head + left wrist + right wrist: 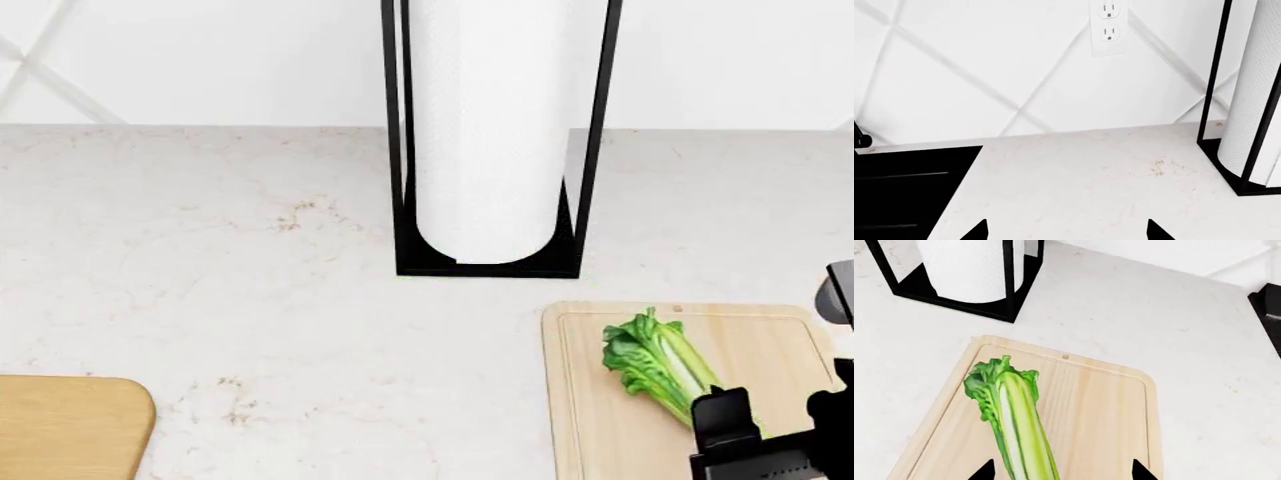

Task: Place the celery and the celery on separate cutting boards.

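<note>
The right tool (1062,471) is spread open, its two dark fingertips either side of the longer celery (1014,420), neither visibly touching it. That celery lies on the paler cutting board (1101,405), leaves toward the paper towel holder (494,140). The left tool (1066,231) hangs open over bare bench (1081,180), near a wall outlet (1108,26). No writing is legible. The tan board's corner (67,425) lies well apart.

head view downward, wrist views oblique, paper towel holder (491,150) shared
</note>
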